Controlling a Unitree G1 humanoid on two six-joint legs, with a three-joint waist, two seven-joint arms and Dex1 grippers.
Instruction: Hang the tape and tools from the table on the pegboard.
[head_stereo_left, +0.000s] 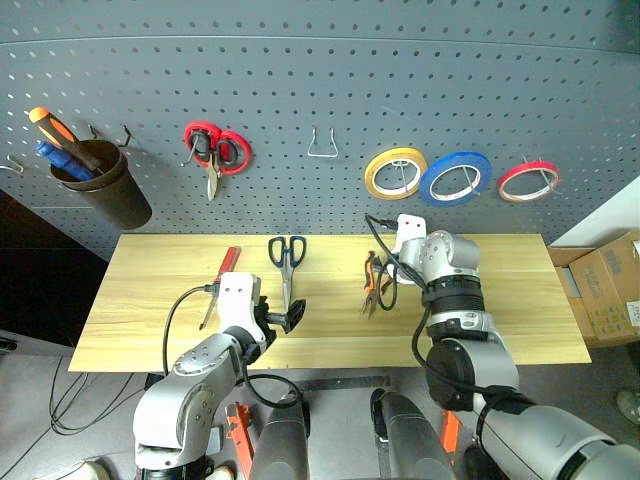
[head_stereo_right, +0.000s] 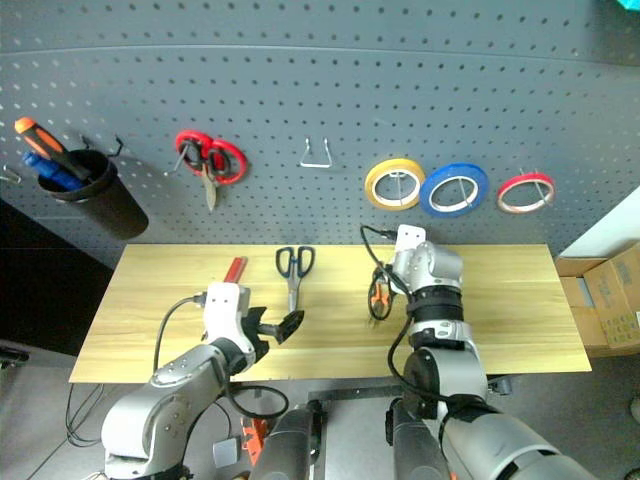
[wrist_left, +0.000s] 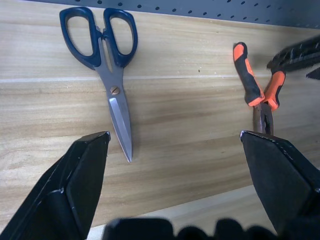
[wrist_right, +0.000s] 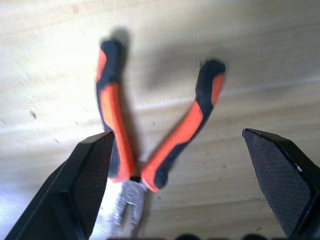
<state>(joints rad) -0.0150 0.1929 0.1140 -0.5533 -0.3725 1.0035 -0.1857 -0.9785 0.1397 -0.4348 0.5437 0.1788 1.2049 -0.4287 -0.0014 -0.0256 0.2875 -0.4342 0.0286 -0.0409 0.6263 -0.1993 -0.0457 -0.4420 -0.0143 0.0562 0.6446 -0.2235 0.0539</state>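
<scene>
Below, both black wedge-fingered pincers gape: right pincer (wrist_right: 177, 185) over rubber-handled pliers (wrist_right: 150, 135), left pincer (wrist_left: 175, 190) near steel-bladed scissors (wrist_left: 107, 60)

Hidden and blurred parts

The right arm covers part of the pliers (head_stereo_left: 372, 285); their jaws look blurred in the right wrist view. Part of the screwdriver (head_stereo_left: 229, 263) hides behind the left gripper (head_stereo_left: 285, 318).

Cardboard boxes (head_stereo_left: 612, 285) on grey floor (head_stereo_left: 30, 390)
</scene>
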